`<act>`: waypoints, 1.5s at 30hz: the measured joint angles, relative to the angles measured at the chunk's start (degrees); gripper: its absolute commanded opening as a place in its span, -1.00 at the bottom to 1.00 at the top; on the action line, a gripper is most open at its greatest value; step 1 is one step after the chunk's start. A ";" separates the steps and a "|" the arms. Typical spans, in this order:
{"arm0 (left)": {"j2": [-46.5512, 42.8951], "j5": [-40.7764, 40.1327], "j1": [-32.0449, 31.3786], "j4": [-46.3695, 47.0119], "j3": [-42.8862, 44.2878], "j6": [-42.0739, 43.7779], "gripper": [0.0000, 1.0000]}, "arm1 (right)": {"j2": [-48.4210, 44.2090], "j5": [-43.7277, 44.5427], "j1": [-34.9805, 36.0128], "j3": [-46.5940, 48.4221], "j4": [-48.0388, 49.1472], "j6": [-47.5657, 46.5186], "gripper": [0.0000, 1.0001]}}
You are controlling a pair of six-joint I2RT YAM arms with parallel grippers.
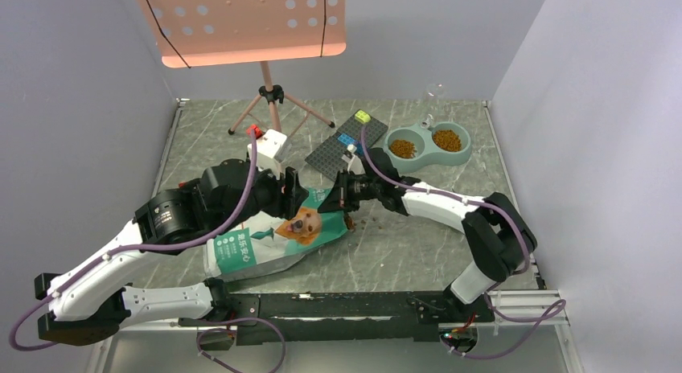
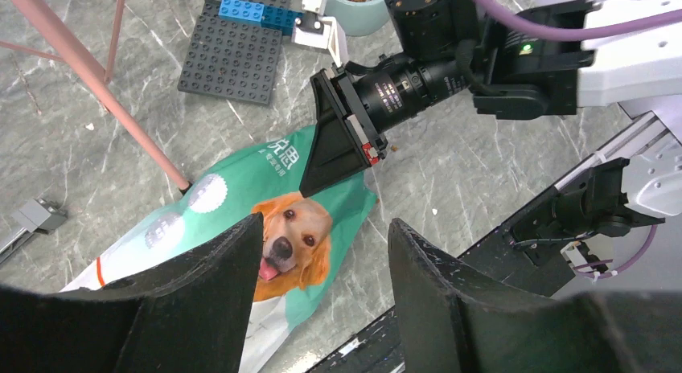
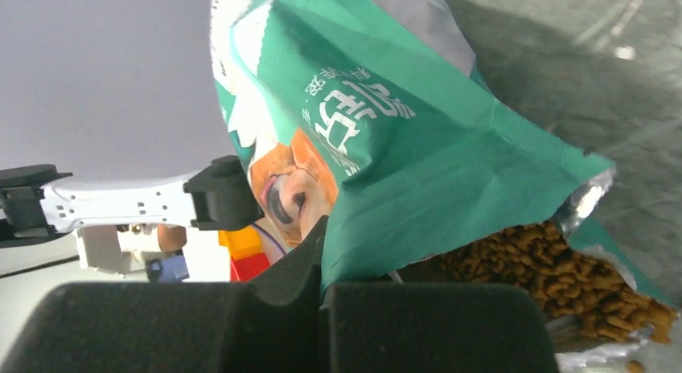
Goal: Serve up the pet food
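While right claw (image 3: 322, 278) pinches crinkled teal bag (image 3: 418, 172), left claw (image 2: 324, 230) agape, pebbly kibble (image 3: 555, 268) inside.

A bag (image 1: 273, 240) is laid flat at the middle of the counter (image 1: 418, 244), toward the near left corner, its open end turned to the right edge. Pet food (image 3: 555, 264) is held inside that end, with some scattered just beside it. A double bowl (image 1: 425, 154), pet food in both wells, is set toward the far right corner. A baseplate (image 1: 342, 148) is placed just left of it, and a tripod (image 1: 273, 93) behind the bag by the far edge.
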 measured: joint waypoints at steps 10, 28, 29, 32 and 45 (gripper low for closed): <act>-0.28 -3.74 0.00 -1.03 3.13 -0.13 0.20 | -5.46 12.66 5.75 19.80 -24.74 -2.14 -1.00; -13.07 -17.92 0.00 -8.17 3.17 -12.81 0.30 | 24.11 34.21 23.15 86.66 -58.45 -10.29 -1.00; -13.62 -18.21 0.00 -9.07 2.75 -13.86 0.31 | 22.88 34.01 23.02 83.95 -56.63 -10.25 -1.00; -15.87 -19.08 0.00 -12.50 1.16 -17.18 0.40 | 21.59 33.14 22.60 81.72 -55.23 -10.14 -1.00; -7.19 -21.84 0.00 -20.11 15.21 -19.61 0.41 | 17.59 27.02 22.27 73.22 -47.28 -12.17 -1.00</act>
